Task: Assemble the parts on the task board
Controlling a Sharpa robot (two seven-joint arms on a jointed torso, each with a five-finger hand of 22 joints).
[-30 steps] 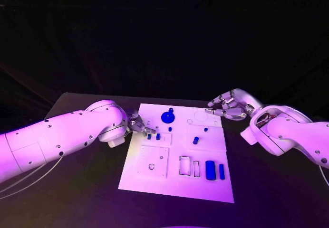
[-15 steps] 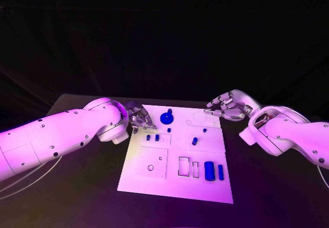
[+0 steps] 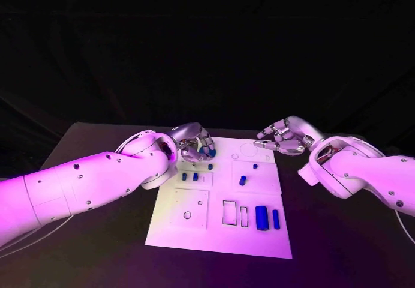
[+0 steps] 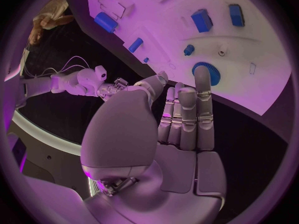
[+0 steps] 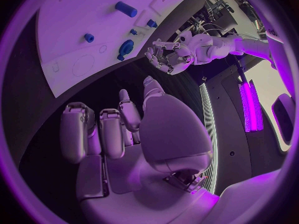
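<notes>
While the left robot hand [image 3: 195, 146] hovers empty, fingers straight, the blue gear [image 4: 206, 73] lies just beyond its fingertips [image 4: 202, 74] at the board's [image 3: 216, 234] 12 o'clock end. The right robot hand [image 3: 283, 137], loosely curled on nothing, sits farther off at 1 o'clock.

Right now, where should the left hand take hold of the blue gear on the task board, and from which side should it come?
Probably by its toothed rim. The blue gear lies flat on the task board, so only the edge gives the fingers purchase. Come from above: the left hand hovers over it, fingers extended, holding nothing. A thumb and finger on opposite sides of the rim should lift it.

Both hands — left [image 3: 194, 146], right [image 3: 283, 137] — flank task board [image 3: 207, 234].
</notes>
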